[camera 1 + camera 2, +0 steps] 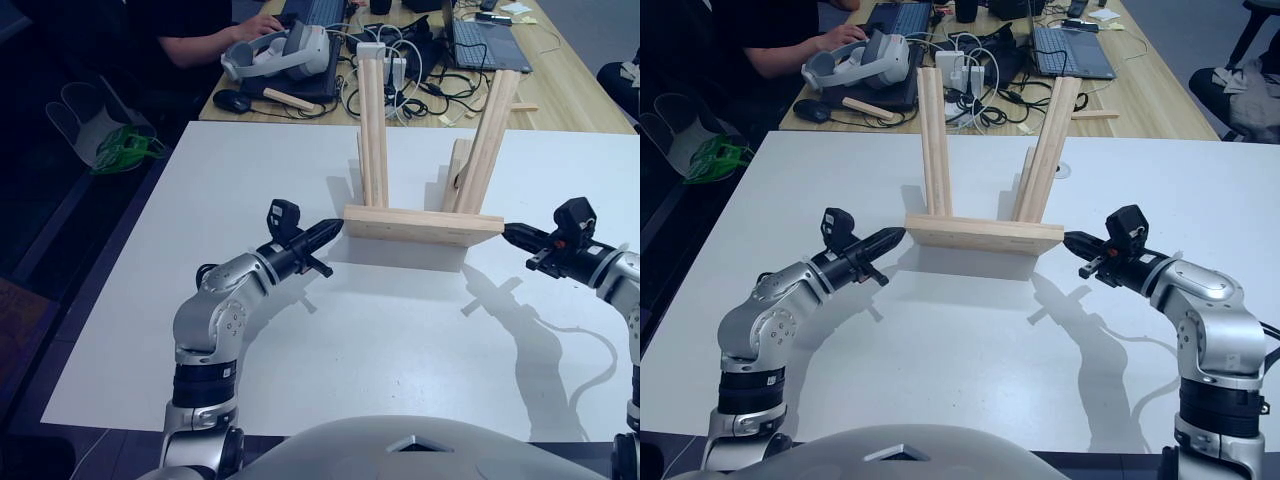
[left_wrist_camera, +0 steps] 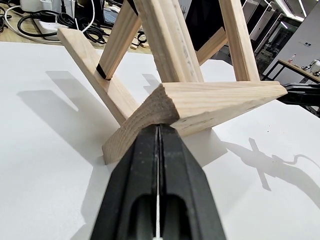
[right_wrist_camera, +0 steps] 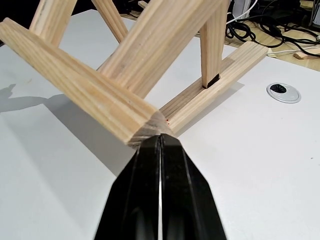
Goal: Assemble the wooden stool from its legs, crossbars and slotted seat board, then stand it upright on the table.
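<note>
On its side between the two sets of jaws, on the white surface (image 1: 300, 380): the stool (image 1: 423, 222), seat board (image 1: 985, 235) nearest, legs (image 1: 373, 120) pointing away. Shut, the left jaws, black fingers (image 2: 140, 190) pressed flat together with nothing between them, tips touching the board's near left corner. Shut likewise, the right jaws, fingers (image 3: 182, 190) closed on nothing, tips against the near right corner. Seemingly raised a little along the edge spanning the two sets of tips, with shadow beneath, and down on the surface at the side farther from them. Just beyond the right tips, a dark slot (image 3: 212, 80) in a leg with a crossbar seated in it. Beyond the left tips, a like slot (image 2: 101, 72), also filled by a crossbar. Behind and below both sets of jaws, broad white surface stretching to its near and left edges. Past the stool, a short strip of surface with a round cable hole (image 3: 283, 93) beyond the right tips, then the far edge. Butted against that edge, a wooden desk (image 1: 560, 100) carrying a headset (image 1: 275, 55), a mouse (image 1: 232, 100), a loose wood piece (image 1: 290, 98), tangled cables (image 1: 400, 85) and a laptop (image 1: 485, 45).
</note>
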{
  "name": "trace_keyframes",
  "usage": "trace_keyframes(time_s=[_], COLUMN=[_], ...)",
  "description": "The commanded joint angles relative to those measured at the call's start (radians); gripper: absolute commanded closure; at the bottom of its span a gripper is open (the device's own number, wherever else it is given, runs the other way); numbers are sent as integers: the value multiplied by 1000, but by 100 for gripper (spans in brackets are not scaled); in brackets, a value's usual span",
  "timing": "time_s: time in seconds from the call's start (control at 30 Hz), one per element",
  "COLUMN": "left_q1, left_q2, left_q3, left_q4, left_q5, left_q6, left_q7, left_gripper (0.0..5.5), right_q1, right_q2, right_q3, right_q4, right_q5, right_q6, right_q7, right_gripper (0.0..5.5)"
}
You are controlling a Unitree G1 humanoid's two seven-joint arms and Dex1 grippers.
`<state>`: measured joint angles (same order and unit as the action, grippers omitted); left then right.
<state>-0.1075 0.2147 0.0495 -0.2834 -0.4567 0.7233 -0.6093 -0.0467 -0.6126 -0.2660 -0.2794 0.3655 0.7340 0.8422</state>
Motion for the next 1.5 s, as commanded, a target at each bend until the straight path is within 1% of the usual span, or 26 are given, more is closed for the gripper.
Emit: trace_keyframes(time_s=[0.03,0.17,0.33,0.47,0.53,0.6,0.7,0.77,0.83,0.87,0.9,0.93,1.0,1.13,1.2,1.3,1.5], left_q1=[-75,-69,-54,-17,-7,-24,-66,-115,-178,-213,-260,-288,-280,-206,-174,-136,-121], left_q2=[-122,-111,-86,-59,-59,-54,17,84,118,120,123,137,185,201,191,195,206], left_q3=[-132,-138,-162,-140,-99,-35,44,136,236,274,302,304,252,143,77,7,-46], left_q4=[-58,-53,-15,-47,-90,-159,-255,-291,-270,-242,-171,-108,-14,50,40,-13,-91], left_q5=[-144,-131,-70,-92,-153,-263,-435,-586,-678,-681,-593,-497,-313,-147,-115,-124,-152], left_q6=[19,14,-43,-45,-33,9,107,157,147,121,88,66,67,119,161,223,278], left_q7=[-79,-79,-28,-18,-19,-7,12,45,126,187,296,384,503,574,568,508,408], left_gripper=[546,546,546,546,546,546,546,546,546,546,546,546,546,546,546,546,546], right_q1=[-64,-59,-47,-14,-8,5,39,55,69,72,73,74,72,60,59,62,70], right_q2=[107,106,69,22,8,-3,-15,-21,-22,-21,-17,-14,-10,-13,-16,-17,-13], right_q3=[119,123,115,91,87,84,81,70,65,64,64,65,69,75,79,84,92], right_q4=[-109,-108,-54,-12,-3,-1,15,31,39,43,44,44,43,60,63,64,64], right_q5=[176,171,151,147,152,156,138,127,119,117,115,115,113,95,93,92,89], right_q6=[-2,-6,-66,-105,-115,-119,-146,-162,-176,-182,-186,-187,-189,-202,-204,-208,-214], right_q7=[86,84,59,67,67,65,55,40,30,22,13,4,-10,-41,-48,-52,-59], right_gripper=[550,550,550,550,550,550,550,550,550,550,550,550,550,550,550,550,550])
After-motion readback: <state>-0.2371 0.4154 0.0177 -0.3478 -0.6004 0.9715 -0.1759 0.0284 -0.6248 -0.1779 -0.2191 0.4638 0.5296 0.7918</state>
